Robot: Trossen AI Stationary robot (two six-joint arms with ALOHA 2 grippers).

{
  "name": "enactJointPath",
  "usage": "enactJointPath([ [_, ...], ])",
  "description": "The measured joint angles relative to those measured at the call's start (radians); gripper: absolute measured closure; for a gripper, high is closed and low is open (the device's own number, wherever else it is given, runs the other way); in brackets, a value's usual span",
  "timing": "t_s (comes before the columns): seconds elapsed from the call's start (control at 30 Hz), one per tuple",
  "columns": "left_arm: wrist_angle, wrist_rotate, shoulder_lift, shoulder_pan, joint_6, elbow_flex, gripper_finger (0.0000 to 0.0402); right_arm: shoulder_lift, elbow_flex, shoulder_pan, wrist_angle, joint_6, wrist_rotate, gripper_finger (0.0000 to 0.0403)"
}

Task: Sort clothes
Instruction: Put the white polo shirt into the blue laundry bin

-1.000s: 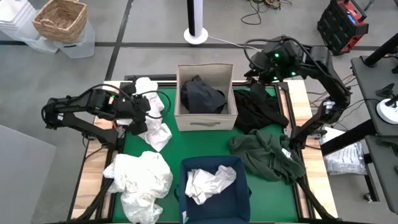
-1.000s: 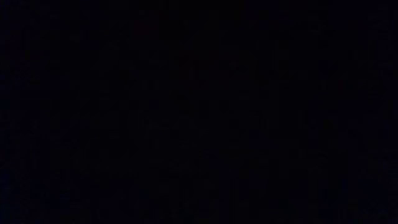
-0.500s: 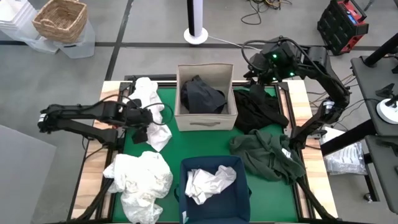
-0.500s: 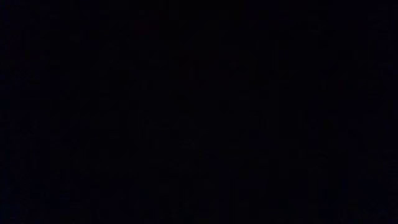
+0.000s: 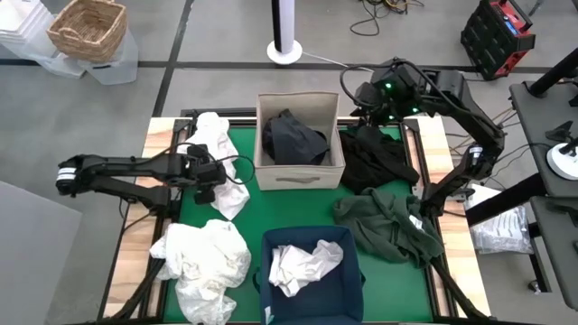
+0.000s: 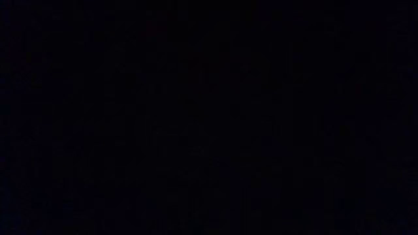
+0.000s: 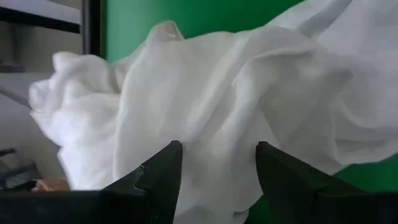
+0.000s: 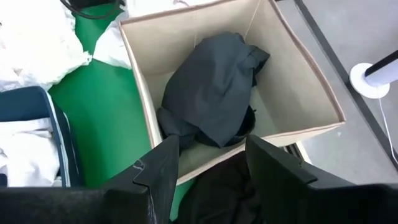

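On the green tabletop, white garments sit left of centre, the dark olive garment and black garment at right. Our left end effector is spread above the white shirt, jaws released; we should push down into a fold before closing. Our right end effector hangs released at upper right, beside the beige box. The navy bin at lower centre crowds the carry path.
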Motion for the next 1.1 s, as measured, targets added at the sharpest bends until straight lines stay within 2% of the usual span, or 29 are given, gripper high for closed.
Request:
enactJointPath([
  [0.13,0.028,-0.005,0.003,0.039,0.021,-0.021,0.0222,0.000,-0.022,0.000,0.031,-0.001,0.000,0.0220],
  [0.27,0.054,-0.006,0.004,0.095,0.043,-0.027,0.0246,0.000,-0.046,0.000,0.056,-0.007,0.000,0.0222],
  [0.37,0.053,-0.006,0.010,0.148,0.044,-0.027,0.0287,0.000,-0.063,0.000,0.062,-0.007,0.000,0.0227],
  [0.43,0.055,0.001,0.011,0.183,0.047,-0.025,0.0332,0.000,-0.072,0.000,0.063,-0.007,0.000,0.0230],
  [0.5,0.065,0.042,0.011,0.220,0.057,-0.024,0.0380,0.000,-0.080,0.000,0.064,-0.008,0.000,0.0232],
  [0.53,0.072,0.068,0.011,0.238,0.062,-0.024,0.0389,0.000,-0.083,0.000,0.064,-0.008,0.000,0.0234],
  [0.67,0.070,0.160,0.007,0.279,0.066,0.006,0.0399,0.000,-0.089,0.000,0.082,-0.008,0.000,0.0238],
  [0.8,0.070,0.246,-0.018,0.282,0.051,0.099,0.0401,0.000,-0.090,0.000,0.089,-0.008,0.000,0.0237],
  [1.1,0.029,0.242,-0.071,0.281,0.066,0.389,0.0401,0.000,-0.091,0.000,0.121,-0.008,0.000,0.0241],
])
